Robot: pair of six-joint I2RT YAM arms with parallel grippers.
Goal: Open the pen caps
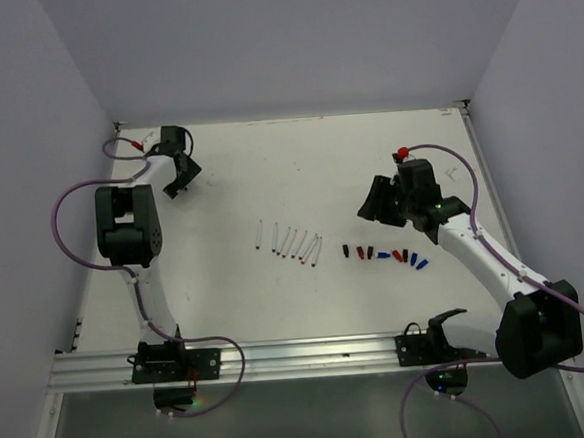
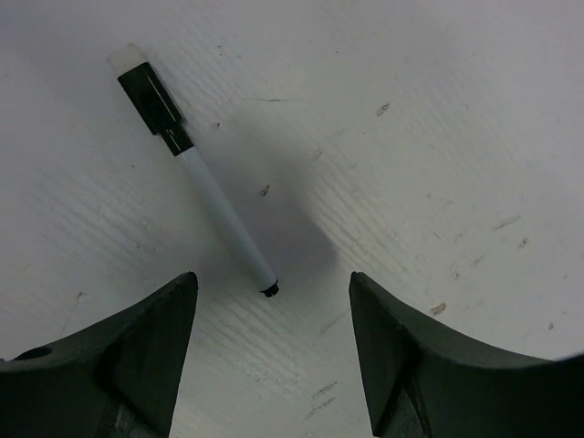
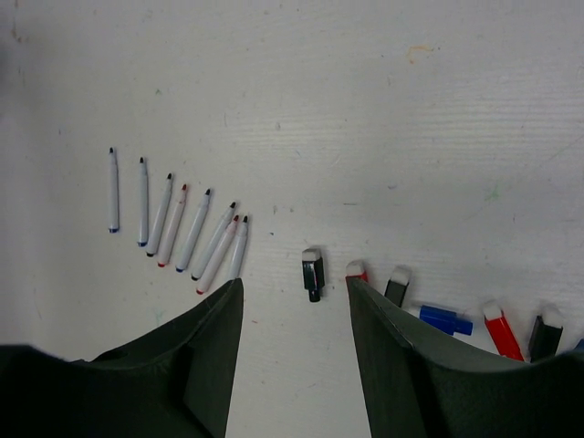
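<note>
Pens (image 3: 194, 230) lie bared, caps (image 3: 313, 274) at their three o'clock; one capped pen (image 2: 214, 196) waits beneath released left claw (image 2: 272, 310), right claw (image 3: 294, 301) open.

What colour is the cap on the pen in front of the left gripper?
The cap is black with a white end, clearest in the left wrist view.

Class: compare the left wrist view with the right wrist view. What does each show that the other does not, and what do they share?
Only the left wrist view: one pen lying alone, its black cap still on, ahead of the left gripper. Only the right wrist view: a row of uncapped pens and loose caps in black, red and blue, ahead of the right gripper. Both: the white table, and a gripper open with nothing between its jaws.
</note>
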